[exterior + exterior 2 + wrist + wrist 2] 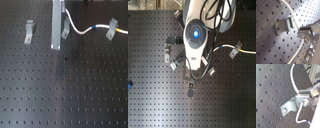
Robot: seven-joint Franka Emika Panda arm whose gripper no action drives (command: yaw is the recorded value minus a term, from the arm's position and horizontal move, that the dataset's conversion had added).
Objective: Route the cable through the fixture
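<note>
White cable (80, 27) already sits in the far clip (111, 29); I'm at the middle clip (293, 105) now, gripper (304, 96) clamped on the cable, last clip (29, 31) unthreaded.

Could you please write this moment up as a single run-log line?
gripper: shut on cable | cable: through clip at the first exterior view's right | clip at its left: empty | surface: perforated board
</note>
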